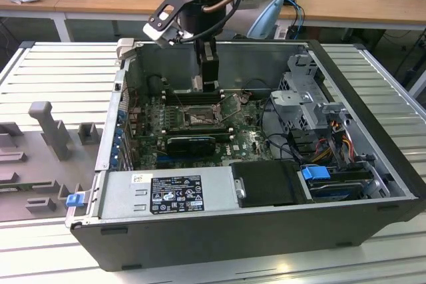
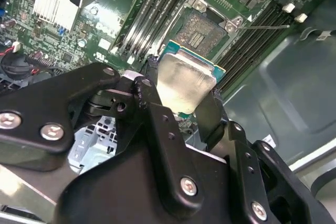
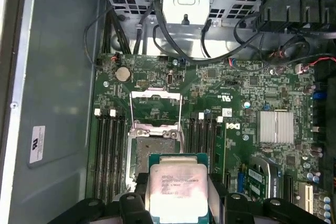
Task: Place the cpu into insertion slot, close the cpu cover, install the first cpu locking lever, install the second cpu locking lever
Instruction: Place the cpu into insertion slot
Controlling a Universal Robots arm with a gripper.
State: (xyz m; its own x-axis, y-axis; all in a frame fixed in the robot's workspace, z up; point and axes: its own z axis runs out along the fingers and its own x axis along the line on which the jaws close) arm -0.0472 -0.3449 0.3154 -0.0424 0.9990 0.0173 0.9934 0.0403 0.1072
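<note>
My gripper is shut on the cpu, whose pale silver top shows between the black fingers in both wrist views. The chip hangs above the green board, a little short of the insertion slot, which lies bare and dark. The cpu cover is flipped open and stands beside the socket as a thin metal frame. A thin wire lever sticks out beside the slot. In the exterior view my gripper hovers inside the case over the far side of the slot.
Long memory slots flank the socket on both sides. A black expansion card lies in front of it. A grey power supply, a drive cage, loose cables and a finned heatsink crowd the case.
</note>
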